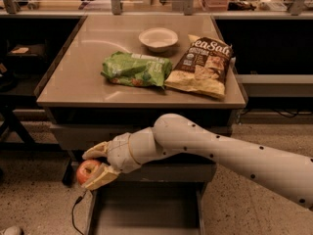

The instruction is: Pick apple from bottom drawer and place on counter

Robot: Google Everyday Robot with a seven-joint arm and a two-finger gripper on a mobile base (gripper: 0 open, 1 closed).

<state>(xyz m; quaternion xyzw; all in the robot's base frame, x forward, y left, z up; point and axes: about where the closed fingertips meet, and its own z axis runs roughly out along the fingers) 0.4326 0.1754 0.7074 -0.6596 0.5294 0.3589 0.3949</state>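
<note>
The small red-orange apple (pixel 86 171) sits between the two pale fingers of my gripper (pixel 93 165), which is shut on it. The gripper holds the apple in the air at the left front corner of the cabinet, above and left of the open bottom drawer (pixel 146 212), whose grey floor shows bare. My white arm reaches in from the lower right. The beige counter (pixel 83 72) lies above and behind the gripper.
On the counter lie a green chip bag (pixel 134 69), a brown chip bag (pixel 201 66) and a white bowl (pixel 158 37). A cluttered bench runs along the back. A black cable (pixel 74 214) lies on the speckled floor at lower left.
</note>
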